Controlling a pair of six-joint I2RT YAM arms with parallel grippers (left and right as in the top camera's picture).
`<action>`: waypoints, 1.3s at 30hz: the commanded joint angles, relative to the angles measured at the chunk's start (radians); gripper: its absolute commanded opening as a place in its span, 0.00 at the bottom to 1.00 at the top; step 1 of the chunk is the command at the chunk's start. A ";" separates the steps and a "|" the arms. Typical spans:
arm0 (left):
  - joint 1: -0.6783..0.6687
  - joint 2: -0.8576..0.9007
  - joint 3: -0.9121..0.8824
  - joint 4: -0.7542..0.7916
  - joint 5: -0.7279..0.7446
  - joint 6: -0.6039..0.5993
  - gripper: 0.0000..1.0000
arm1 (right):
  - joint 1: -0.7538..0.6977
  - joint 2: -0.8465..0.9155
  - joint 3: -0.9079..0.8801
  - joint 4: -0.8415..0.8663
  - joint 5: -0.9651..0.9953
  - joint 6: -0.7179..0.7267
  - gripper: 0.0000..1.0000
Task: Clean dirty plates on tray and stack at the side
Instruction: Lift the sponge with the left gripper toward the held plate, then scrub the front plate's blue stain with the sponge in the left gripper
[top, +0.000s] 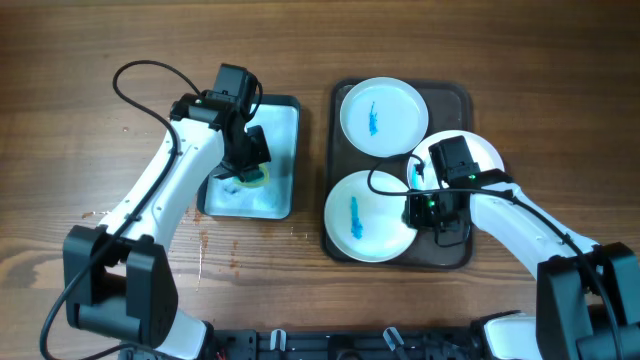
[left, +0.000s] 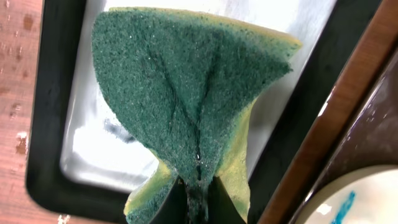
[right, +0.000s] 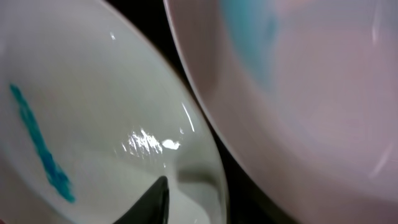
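My left gripper (top: 245, 165) (left: 198, 186) is shut on a green and yellow sponge (top: 252, 178) (left: 186, 93), held folded over a small black wash tray (top: 285, 120) (left: 50, 124). Three white plates lie on the brown tray (top: 455, 95): a far one (top: 383, 117) and a near one (top: 365, 215), both with a blue smear, and a right one (top: 478, 152) partly hidden by my right arm. My right gripper (top: 422, 210) (right: 199, 190) is open at the near plate's (right: 93, 93) right rim, one finger over its inside, the other hidden.
The wash tray holds a shallow wet film with bluish traces. The brown tray's edge (left: 336, 124) and a smeared plate (left: 357, 199) lie just right of it. The right plate (right: 311, 93) fills the right half of the right wrist view, blurred. Bare wooden table (top: 80, 150) surrounds both trays.
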 joint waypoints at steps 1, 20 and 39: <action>-0.027 -0.072 0.078 -0.030 0.068 0.006 0.04 | 0.000 0.029 -0.050 0.045 0.099 0.091 0.04; -0.437 0.234 0.060 0.301 0.348 -0.134 0.04 | 0.000 0.029 -0.049 -0.027 0.310 0.343 0.04; -0.420 0.358 0.078 0.309 0.239 -0.074 0.04 | 0.000 0.029 -0.049 -0.035 0.299 0.317 0.04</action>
